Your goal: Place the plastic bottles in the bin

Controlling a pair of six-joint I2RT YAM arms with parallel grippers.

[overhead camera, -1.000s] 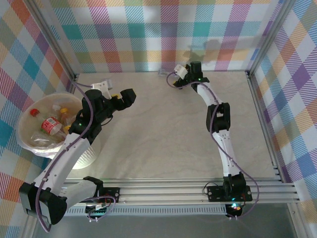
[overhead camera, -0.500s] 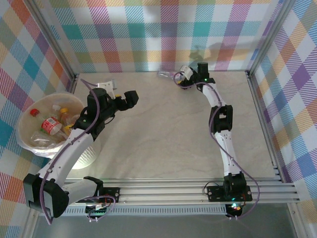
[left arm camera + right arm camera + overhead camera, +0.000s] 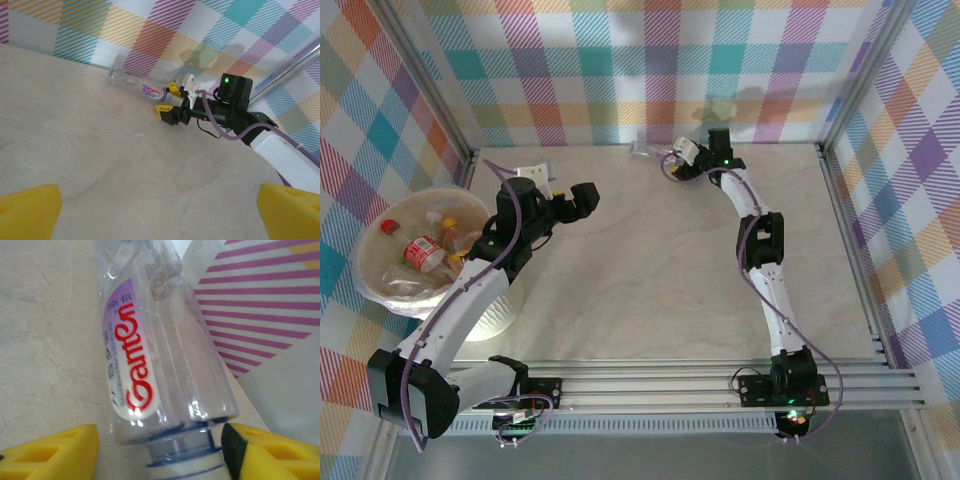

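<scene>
I judge that the step in hand is grasping the bottle (image 3: pixel 165 355), which lies on the counter (image 3: pixel 650 290) against the far wall, at 12 o'clock in the top view. The right fingers (image 3: pixel 52 454) stand apart, one on each side of its neck. They should close squarely there, or the smooth body may roll away. In the right wrist view the body stretches from the fingers toward 12 o'clock. The left fingers (image 3: pixel 25 210) are wide apart, near the bin (image 3: pixel 362 262) at 9 o'clock.

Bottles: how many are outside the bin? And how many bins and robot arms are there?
Bottle outside, lying on the table: 1
Bin: 1
Robot arms: 2, the left arm and the right arm
Total: 4
</scene>
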